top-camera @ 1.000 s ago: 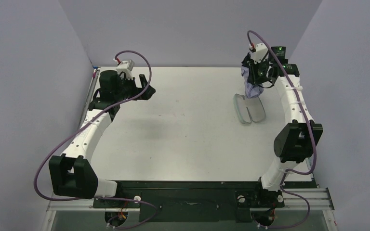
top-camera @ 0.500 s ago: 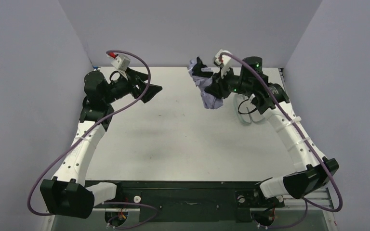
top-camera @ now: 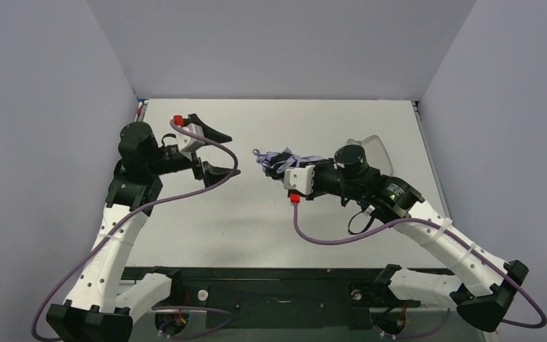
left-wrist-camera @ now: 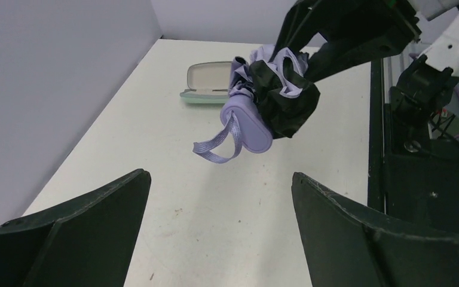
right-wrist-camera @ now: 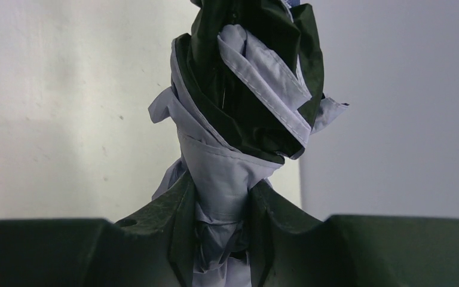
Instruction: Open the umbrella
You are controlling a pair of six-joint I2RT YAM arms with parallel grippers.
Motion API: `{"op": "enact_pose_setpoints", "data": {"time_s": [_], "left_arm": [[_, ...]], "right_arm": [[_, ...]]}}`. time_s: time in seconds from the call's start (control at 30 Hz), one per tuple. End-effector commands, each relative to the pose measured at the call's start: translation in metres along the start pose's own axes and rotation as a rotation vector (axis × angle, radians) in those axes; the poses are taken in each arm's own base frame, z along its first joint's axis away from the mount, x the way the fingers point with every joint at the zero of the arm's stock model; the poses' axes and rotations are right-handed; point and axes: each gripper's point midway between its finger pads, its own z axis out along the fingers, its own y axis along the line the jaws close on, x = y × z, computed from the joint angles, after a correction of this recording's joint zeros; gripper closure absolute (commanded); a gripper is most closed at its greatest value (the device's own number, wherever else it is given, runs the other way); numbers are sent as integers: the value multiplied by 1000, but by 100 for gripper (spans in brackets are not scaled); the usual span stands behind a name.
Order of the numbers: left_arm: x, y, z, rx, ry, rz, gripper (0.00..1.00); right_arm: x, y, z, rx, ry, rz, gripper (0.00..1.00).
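Umbrella cloth (top-camera: pixel 285 158) clenched in my right gripper (right-wrist-camera: pixel 222 182) might have slipped if my spread, empty left gripper (left-wrist-camera: pixel 218 176) yanked the handle (left-wrist-camera: pixel 248 122).

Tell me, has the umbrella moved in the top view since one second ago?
Yes. The umbrella, held by the right gripper, went left, away from the case, toward the table's middle.

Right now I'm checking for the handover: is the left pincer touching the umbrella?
Apart. The left wrist view shows the umbrella held ahead of the open left pincer, with bare table visible between them.
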Motion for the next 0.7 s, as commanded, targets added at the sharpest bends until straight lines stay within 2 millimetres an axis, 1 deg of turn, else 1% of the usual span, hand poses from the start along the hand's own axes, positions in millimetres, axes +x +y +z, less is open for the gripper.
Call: {"op": "enact_pose_setpoints", "data": {"time_s": [0.0, 0.03, 0.07, 0.1, 0.13, 0.17, 0.2, 0.23, 0.27, 0.3, 0.33, 0.4, 0.43, 0.47, 0.5, 0.6, 0.63, 0.67], "left_arm": [[18, -23, -5, 86, 89, 167, 15], [26, -25, -5, 104, 120, 201, 16], [25, -29, -2, 117, 133, 232, 18], [34, -29, -1, 123, 169, 257, 20], [35, -33, 3, 145, 178, 269, 22], [38, -31, 5, 135, 195, 286, 22], [41, -34, 10, 145, 199, 290, 23], [39, -29, 13, 120, 196, 305, 23], [41, -30, 16, 118, 191, 305, 22], [35, -24, 19, 86, 172, 318, 22], [37, -24, 21, 82, 170, 315, 21], [37, -23, 27, 75, 167, 324, 21], [35, -24, 30, 79, 173, 334, 22], [39, -23, 34, 85, 186, 326, 23], [37, -24, 36, 86, 192, 326, 26], [43, -23, 43, 87, 221, 314, 35], [46, -23, 43, 79, 236, 312, 40], [48, -22, 43, 76, 246, 313, 41]], "right_arm": [[-22, -47, -19, 200, -23, -360, 100], [-21, -45, -19, 194, -21, -415, 100], [-23, -42, -19, 189, -27, -440, 100], [-25, -40, -19, 184, -29, -476, 100], [-25, -39, -18, 179, -31, -490, 100], [-28, -38, -18, 177, -36, -509, 100], [-29, -38, -18, 177, -39, -515, 100], [-32, -39, -19, 179, -46, -527, 100], [-33, -39, -19, 178, -50, -533, 100], [-35, -38, -19, 175, -54, -545, 100], [-36, -38, -20, 176, -58, -553, 100], [-39, -35, -20, 171, -69, -572, 100], [-40, -32, -19, 162, -73, -585, 100], [-41, -31, -19, 160, -75, -599, 100], [-42, -30, -19, 156, -80, -605, 100], [-41, -30, -18, 158, -75, -613, 100], [-40, -31, -19, 162, -70, -613, 100], [-40, -31, -20, 165, -68, -616, 100]]}}
